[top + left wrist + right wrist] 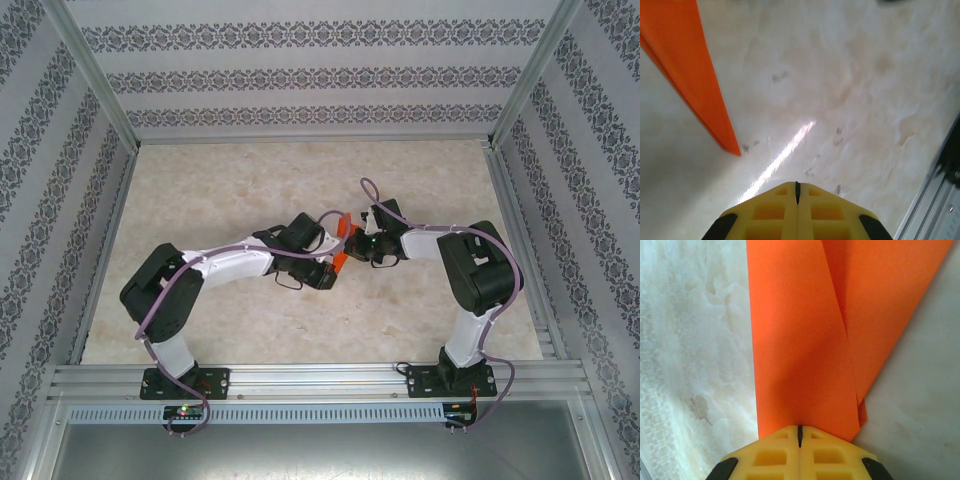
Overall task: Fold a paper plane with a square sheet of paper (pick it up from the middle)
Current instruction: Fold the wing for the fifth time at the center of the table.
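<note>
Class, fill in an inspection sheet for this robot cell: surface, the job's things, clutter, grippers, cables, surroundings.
Surface: pale marbled tabletop, faint marks and a streak of glare.
Job's things: orange paper, folded into overlapping layers, at mid-table between the two grippers; a pointed end shows in the left wrist view.
Clutter: nothing seen.
Grippers: left gripper shut, nothing between its fingers, apart from the paper. Right gripper shut, tips at the paper's edge; whether it presses the paper cannot be told.
Cables: lilac cables run along both arms, with a loose loop by the right wrist.
Surroundings: patterned wall panels; metal frame rails.
</note>
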Tool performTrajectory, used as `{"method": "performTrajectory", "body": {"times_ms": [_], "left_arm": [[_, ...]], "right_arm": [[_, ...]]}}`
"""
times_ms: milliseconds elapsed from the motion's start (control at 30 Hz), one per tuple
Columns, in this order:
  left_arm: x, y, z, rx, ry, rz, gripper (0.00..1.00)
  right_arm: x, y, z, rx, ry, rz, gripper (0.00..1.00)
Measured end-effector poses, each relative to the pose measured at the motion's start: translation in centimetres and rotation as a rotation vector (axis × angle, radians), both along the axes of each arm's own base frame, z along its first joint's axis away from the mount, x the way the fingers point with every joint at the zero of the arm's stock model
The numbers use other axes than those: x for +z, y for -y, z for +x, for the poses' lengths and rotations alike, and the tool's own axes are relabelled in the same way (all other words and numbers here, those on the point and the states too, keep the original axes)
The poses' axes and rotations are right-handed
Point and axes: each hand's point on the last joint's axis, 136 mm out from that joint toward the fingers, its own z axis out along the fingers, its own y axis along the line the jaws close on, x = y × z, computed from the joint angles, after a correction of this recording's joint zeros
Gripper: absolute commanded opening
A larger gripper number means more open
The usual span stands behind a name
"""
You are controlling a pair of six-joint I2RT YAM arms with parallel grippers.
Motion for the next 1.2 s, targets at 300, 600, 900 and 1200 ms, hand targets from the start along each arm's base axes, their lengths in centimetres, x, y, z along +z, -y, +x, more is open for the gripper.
{"method": "performTrajectory", "body": {"times_ms": [300,600,900,1200], "left_arm": [[-1.4,0.8,4.0,0.078,0.023,-0.018,0.04],[-4.6,1.0,5.0,0.092,-0.010,0.010,0.03],[-5.3,0.8,5.3,0.099,-0.004,0.017,0.00],[-5.5,0.7,5.3,0.060,0.056,0.002,0.00]], "right_arm": [[0.1,-0.1,0.0,0.000,0.012,0.001,0.05],[0.1,-0.1,0.0,-0.009,0.007,0.006,0.05],[0.3,-0.1,-0.1,-0.033,0.002,0.023,0.06],[1.9,0.1,-1.0,-0.084,-0.007,0.095,0.07]]}}
